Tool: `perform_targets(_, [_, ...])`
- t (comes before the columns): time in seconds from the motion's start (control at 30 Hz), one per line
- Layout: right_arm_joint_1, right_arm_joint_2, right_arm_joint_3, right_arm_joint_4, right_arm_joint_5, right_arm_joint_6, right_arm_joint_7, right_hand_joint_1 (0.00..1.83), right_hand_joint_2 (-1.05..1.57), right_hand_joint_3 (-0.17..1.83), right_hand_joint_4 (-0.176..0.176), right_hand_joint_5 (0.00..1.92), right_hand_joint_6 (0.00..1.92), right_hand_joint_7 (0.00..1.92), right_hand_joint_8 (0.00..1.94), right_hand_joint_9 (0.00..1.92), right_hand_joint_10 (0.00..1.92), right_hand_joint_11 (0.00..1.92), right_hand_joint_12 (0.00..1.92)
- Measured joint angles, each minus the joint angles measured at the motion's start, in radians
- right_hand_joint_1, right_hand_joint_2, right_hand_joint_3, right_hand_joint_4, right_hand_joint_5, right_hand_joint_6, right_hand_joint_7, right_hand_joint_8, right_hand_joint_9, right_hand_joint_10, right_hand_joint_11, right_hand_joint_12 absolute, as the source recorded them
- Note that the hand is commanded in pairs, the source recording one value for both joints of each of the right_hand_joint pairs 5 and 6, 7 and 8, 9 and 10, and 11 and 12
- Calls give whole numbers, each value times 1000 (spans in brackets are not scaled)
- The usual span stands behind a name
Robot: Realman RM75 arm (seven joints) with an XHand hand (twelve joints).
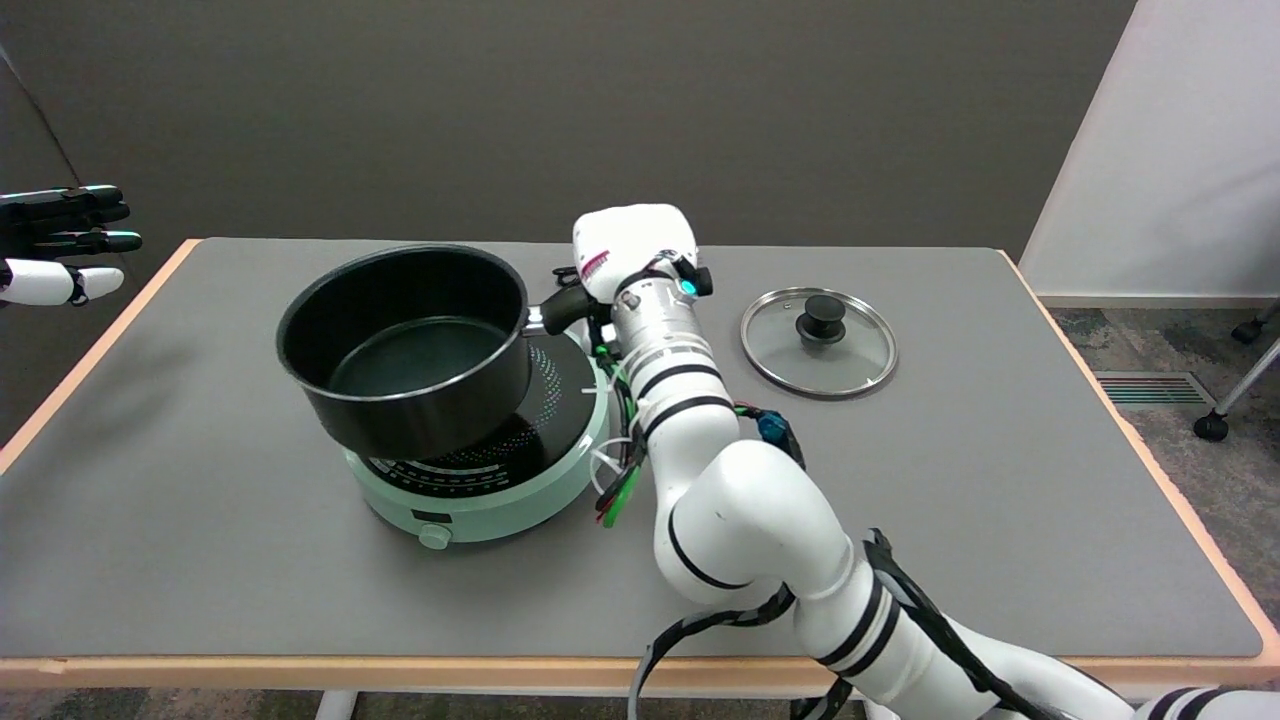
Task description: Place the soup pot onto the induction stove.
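Note:
A black soup pot [415, 350] with a silver rim hangs tilted over the left part of a mint-green round induction stove [490, 470]. Its lower edge is close to the stove's black top; I cannot tell whether it touches. My right hand [625, 250] grips the pot's black side handle [565, 308] at the pot's right. The fingers are hidden behind the white back of the hand. The pot is empty and has no lid on it.
A glass lid [818, 342] with a black knob lies flat on the grey table [200, 520] to the right of my arm. The idle left hand [60, 245] hangs in the air at the upper left edge. A white wall panel stands at the far right.

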Motion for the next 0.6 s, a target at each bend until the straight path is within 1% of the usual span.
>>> perform_targets(0.13, [-8,9,18,-10,-5,-11,-1,939,1473,798,-77,1859,1859,1859,1859,1859,1859,1859,1859])
perform_targets(0.27, [-10,14,38,-28,-10,-21,1,914,1528,756,-70,1896,1896,1896,1896,1896,1896,1896,1896])
perform_targets(0.6, [-1,15,65,-86,-14,-43,37,896,1565,714,-65,1912,1912,1912,1912,1912,1912,1912,1912])
